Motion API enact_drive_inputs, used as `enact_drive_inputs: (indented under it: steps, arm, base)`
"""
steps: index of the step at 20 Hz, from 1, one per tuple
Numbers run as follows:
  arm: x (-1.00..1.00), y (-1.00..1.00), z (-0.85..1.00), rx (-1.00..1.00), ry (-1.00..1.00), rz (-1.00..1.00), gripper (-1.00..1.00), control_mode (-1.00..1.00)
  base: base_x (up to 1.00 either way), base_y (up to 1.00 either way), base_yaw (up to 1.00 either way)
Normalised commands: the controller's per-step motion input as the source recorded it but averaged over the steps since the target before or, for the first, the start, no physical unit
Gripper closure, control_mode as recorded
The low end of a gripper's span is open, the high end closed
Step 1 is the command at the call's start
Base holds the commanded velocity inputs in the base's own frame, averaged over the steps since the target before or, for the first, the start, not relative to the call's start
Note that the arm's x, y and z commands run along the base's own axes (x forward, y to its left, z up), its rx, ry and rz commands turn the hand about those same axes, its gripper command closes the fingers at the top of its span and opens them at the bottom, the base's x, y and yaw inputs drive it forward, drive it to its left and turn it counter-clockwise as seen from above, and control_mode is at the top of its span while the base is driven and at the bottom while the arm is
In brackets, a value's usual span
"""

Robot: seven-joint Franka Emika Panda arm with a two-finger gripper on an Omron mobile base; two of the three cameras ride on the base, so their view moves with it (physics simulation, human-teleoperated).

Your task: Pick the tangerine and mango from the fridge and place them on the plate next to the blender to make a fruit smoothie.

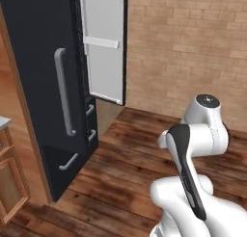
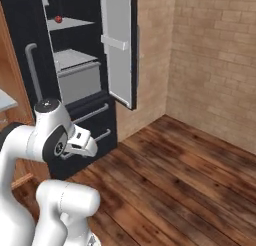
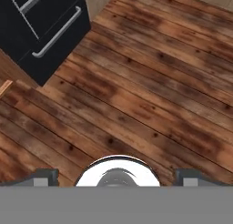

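The tall black fridge (image 1: pixel 34 86) stands open, its door (image 2: pixel 119 45) swung out to the right. On an upper shelf inside lies a small red fruit, the mango (image 2: pixel 58 19), above a light grey drawer (image 2: pixel 75 75). My gripper (image 3: pixel 117 176) points down at the wooden floor in front of the fridge's lower drawers (image 3: pixel 50 22). Its fingertips (image 3: pixel 45 176) stand wide apart, open, with nothing between them. In the right base view my white hand (image 2: pixel 80 142) hangs low, well below the mango's shelf. The tangerine, the plate and the blender are out of view.
A long grey bar handle (image 1: pixel 63 91) runs down the fridge's closed left door. A wooden cabinet (image 1: pixel 9 183) stands at the left. Brick walls (image 2: pixel 210 55) close the corner to the right of the fridge. Open wooden floor (image 2: pixel 175 175) lies ahead.
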Motion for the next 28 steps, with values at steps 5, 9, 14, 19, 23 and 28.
enact_drive_inputs:
  steps: [5, 9, 14, 19, 23, 28]
  arm:
    - [0.00, 0.00, 0.00, 0.00, 0.00, 0.00, -1.00, 1.00]
    - [0.00, 0.00, 0.00, 0.00, 0.00, 0.00, -1.00, 1.00]
    - [0.00, 0.00, 0.00, 0.00, 0.00, 0.00, -1.00, 1.00]
    - [0.00, 0.00, 0.00, 0.00, 0.00, 0.00, -1.00, 1.00]
    - [0.00, 0.00, 0.00, 0.00, 0.00, 0.00, -1.00, 1.00]
    - [0.00, 0.00, 0.00, 0.00, 0.00, 0.00, -1.00, 1.00]
  base:
    - [1.00, -0.71, 0.00]
    - [1.00, -0.74, 0.07]
    - [1.00, -0.47, 0.50]
    - [0.65, -0.05, 0.89]
    - [0.46, -0.03, 0.94]
    - [0.79, -0.22, 0.68]
